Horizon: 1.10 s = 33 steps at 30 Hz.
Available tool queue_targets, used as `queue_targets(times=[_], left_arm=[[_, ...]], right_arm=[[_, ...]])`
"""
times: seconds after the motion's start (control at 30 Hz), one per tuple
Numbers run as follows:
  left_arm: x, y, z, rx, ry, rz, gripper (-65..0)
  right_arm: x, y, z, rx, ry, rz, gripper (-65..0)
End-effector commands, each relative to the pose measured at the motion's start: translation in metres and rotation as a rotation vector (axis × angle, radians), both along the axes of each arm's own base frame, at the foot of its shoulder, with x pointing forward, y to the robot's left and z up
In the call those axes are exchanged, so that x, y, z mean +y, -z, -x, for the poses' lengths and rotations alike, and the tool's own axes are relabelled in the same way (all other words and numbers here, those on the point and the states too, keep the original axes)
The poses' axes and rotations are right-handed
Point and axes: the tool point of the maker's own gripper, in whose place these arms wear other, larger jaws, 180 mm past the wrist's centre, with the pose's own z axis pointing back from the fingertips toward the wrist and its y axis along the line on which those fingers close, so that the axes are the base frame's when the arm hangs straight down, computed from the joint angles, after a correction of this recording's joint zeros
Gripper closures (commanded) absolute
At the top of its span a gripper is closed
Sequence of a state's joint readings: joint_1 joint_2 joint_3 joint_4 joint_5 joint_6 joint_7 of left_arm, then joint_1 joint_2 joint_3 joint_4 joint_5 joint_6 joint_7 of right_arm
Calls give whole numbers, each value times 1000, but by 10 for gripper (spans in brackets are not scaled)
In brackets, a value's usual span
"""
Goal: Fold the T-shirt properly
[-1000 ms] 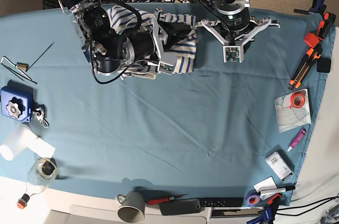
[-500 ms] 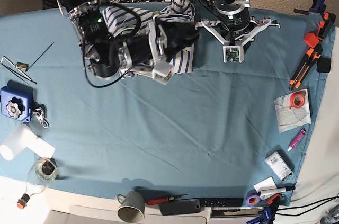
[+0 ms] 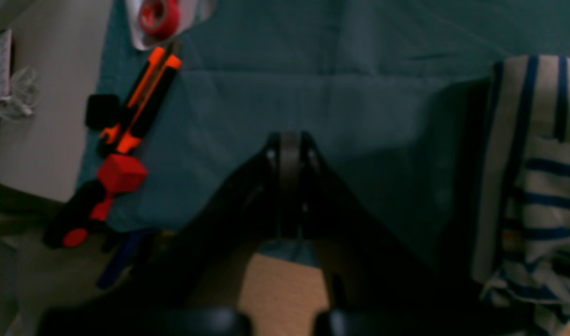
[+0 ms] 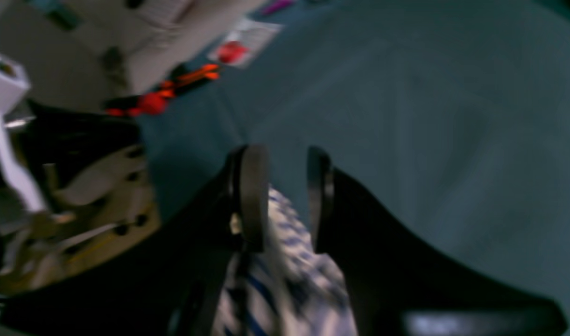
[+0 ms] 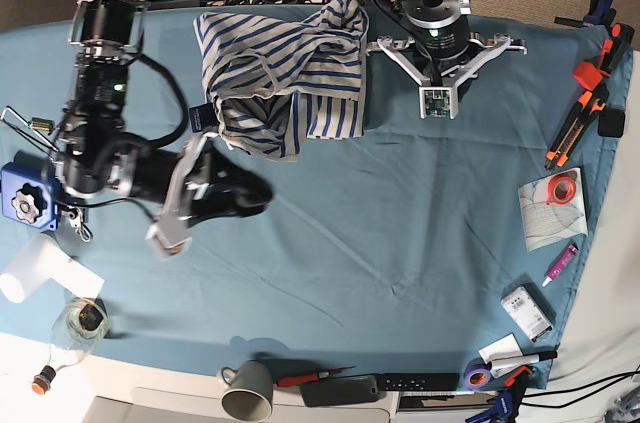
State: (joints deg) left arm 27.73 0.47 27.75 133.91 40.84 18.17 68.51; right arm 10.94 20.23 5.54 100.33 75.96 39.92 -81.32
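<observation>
Lying bunched, T-shirt (image 5: 285, 78) | apart from right gripper (image 5: 252, 195) fingers (image 4: 252, 196)

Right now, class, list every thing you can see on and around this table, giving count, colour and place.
T-shirt: one, white with blue stripes, bunched at far edge
Table cloth: one, teal, over whole table
Tape roll: one, red, right edge
Clamps: several, orange-black, far right corner
Mug: one, grey, near edge
Box: one, blue, left edge
Right gripper: jaws apart, near the shirt's hem
Left gripper: shut, beside the shirt
</observation>
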Motion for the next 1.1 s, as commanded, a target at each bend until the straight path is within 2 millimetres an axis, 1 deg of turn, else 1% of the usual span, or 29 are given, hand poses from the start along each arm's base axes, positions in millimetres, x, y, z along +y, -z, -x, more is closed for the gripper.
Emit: queue_targets(times=[0.0, 0.07, 0.2, 0.27, 0.33, 0.4, 0.47, 0.6, 0.77, 0.9, 1.0, 1.03, 1.07], left_arm=[[-28, 5, 15, 55, 123, 63, 0], [-44, 8, 17, 69, 184, 130, 0], [-89, 5, 23, 76, 408, 270, 0], [-107, -1, 26, 58, 489, 335, 0], [-119, -7, 27, 34, 543, 382, 0], [-124, -11, 26, 14, 560, 406, 0], [-124, -12, 24, 8, 561, 404, 0], [-125, -15, 21, -18, 563, 405, 0], [-126, -28, 5, -98, 574, 398, 0], [-116, -36, -9, -168, 561, 318, 0], [-108, -41, -17, -208, 553, 252, -102], [-106, -43, -21, -227, 550, 231, -122], [-103, -45, -24, -242, 553, 207, -126]], right_arm=[[-13, -17, -9, -60, 37, 2, -153], [-39, -16, -18, -76, 121, 66, -153], [-92, -16, -30, -99, 288, 186, -154], [-111, -18, -31, -105, 341, 223, -154], [-123, -20, -32, -110, 368, 253, -154], [-129, -21, -31, -110, 373, 273, -154], [-132, -20, -29, -104, 373, 287, -153], [-132, -12, -24, -82, 368, 289, -153], [-133, -5, -20, -63, 368, 296, -154], [-133, 3, -14, -39, 364, 301, -153], [-133, 6, -12, -30, 363, 302, -153], [-133, 7, -11, -28, 363, 304, -153], [-133, 7, -11, -26, 362, 304, -153]])
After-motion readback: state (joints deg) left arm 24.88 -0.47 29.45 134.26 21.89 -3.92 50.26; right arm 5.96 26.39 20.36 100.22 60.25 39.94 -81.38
